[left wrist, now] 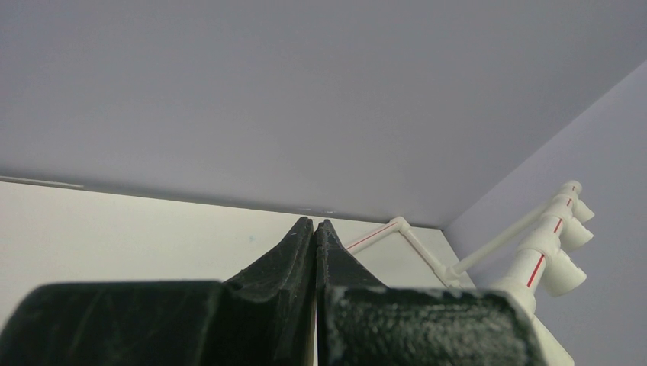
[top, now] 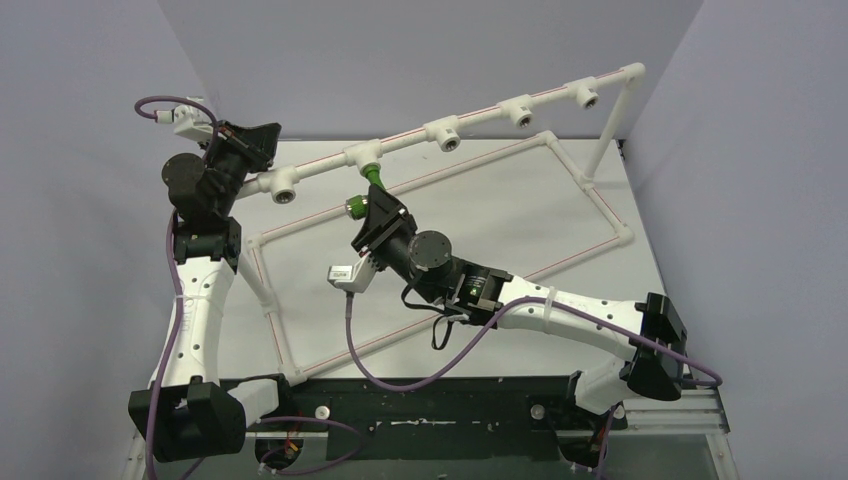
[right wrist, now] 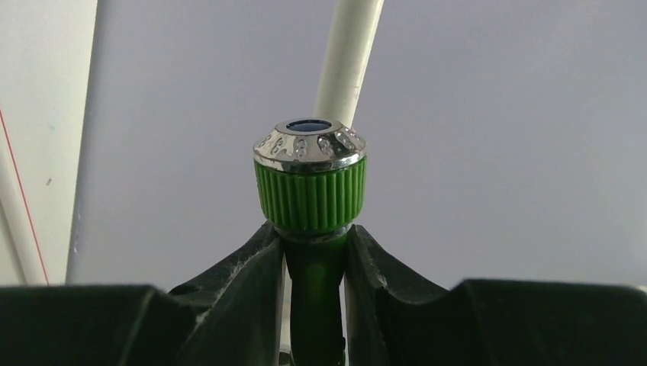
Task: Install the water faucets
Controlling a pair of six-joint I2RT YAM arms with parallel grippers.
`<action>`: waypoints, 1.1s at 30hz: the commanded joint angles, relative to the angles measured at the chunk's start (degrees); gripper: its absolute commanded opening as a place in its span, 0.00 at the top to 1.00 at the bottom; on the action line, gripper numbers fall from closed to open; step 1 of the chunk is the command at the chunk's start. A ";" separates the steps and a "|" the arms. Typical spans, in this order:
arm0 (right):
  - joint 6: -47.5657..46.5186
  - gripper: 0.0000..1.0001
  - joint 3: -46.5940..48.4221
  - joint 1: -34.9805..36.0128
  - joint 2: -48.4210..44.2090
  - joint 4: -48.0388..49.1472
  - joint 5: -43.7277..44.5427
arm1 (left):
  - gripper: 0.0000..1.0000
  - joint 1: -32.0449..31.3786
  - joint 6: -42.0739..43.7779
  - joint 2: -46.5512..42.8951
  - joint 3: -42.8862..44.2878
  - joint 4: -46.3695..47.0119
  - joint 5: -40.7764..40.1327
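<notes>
Green tap (top: 372, 176) is up at a tee fitting (top: 362, 155) on the white pipe rail (top: 500, 108), well above the bench (top: 480, 215). The right hand (right wrist: 313, 232) pinches its stem, closed snugly around it. The left hand (left wrist: 315, 223) is pressed closed and empty beside the rail's end. This looks like the screwing-in stage. Next comes a wrist turn, kept square to the socket.
</notes>
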 commanded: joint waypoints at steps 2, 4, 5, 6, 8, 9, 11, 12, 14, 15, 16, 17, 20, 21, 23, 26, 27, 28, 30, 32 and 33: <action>11.59 1.00 -0.51 0.50 -3.14 9.44 -2.71 | 1.00 1.76 0.07 7.89 -8.55 -18.74 1.11; 15.75 1.00 -1.93 0.48 -3.85 13.03 -3.94 | 1.00 1.76 0.08 7.92 -8.53 -18.73 1.13; 18.34 1.00 -2.61 0.48 -4.32 14.77 -4.63 | 1.00 1.76 0.11 7.89 -8.51 -18.73 1.14; 21.12 1.00 -3.15 0.49 -4.61 16.32 -5.21 | 1.00 1.76 0.07 7.94 -8.51 -18.77 1.13; 26.62 1.00 -4.61 0.49 -4.93 20.15 -5.72 | 1.00 1.76 0.05 7.78 -8.57 -18.74 1.09; 29.35 1.00 -5.47 0.52 -5.03 22.40 -5.85 | 1.00 1.76 0.09 7.88 -8.58 -18.75 1.14; 35.72 1.00 -6.94 0.52 -4.88 28.08 -5.49 | 1.00 1.76 0.06 7.89 -8.58 -18.74 1.23; 39.25 1.00 -7.49 0.51 -4.81 30.50 -5.24 | 1.00 1.76 0.05 7.79 -8.58 -18.73 1.24; 47.02 1.00 -8.79 0.24 -4.62 34.64 -4.54 | 1.00 1.76 0.00 7.78 -8.63 -18.78 1.28; 50.83 1.00 -9.05 0.18 -4.47 36.41 -3.71 | 1.00 1.76 0.01 7.78 -8.59 -18.73 1.32; 54.97 1.00 -9.09 0.09 -4.28 37.94 -2.51 | 1.00 1.76 0.00 7.80 -8.63 -18.69 1.32; 58.73 1.00 -9.05 0.03 -4.00 39.03 -1.30 | 1.00 1.76 -0.03 7.84 -8.58 -18.71 1.38; 69.99 1.00 -9.23 -0.17 -2.89 42.88 3.24 | 1.00 1.76 0.01 7.70 -8.60 -18.64 1.33; 73.37 1.00 -9.59 -0.26 -2.37 44.99 5.14 | 1.00 1.76 0.00 7.70 -8.59 -18.64 1.32; 78.74 1.00 -10.43 -0.30 -1.43 49.14 8.37 | 1.00 1.76 0.05 7.62 -8.66 -18.64 1.32; 86.01 1.00 -10.65 -0.30 -0.16 52.33 12.84 | 1.00 1.76 0.04 7.56 -8.69 -18.70 1.32; 88.37 1.00 -10.65 -0.27 0.13 53.18 13.97 | 1.00 1.76 0.04 7.54 -8.74 -18.65 1.32; 90.01 1.00 -10.57 -0.29 0.51 53.58 14.59 | 1.00 1.76 0.04 7.54 -8.72 -18.64 1.39; 90.85 1.00 -9.94 0.14 1.40 54.27 14.78 | 1.00 1.76 0.03 7.57 -8.68 -18.64 1.48; 89.27 1.00 -8.83 0.61 2.08 53.98 13.99 | 1.00 1.76 -0.05 7.53 -8.72 -18.60 1.50; 87.98 1.00 -8.59 0.83 2.22 53.99 13.28 | 1.00 1.76 -0.07 7.51 -8.67 -18.56 1.49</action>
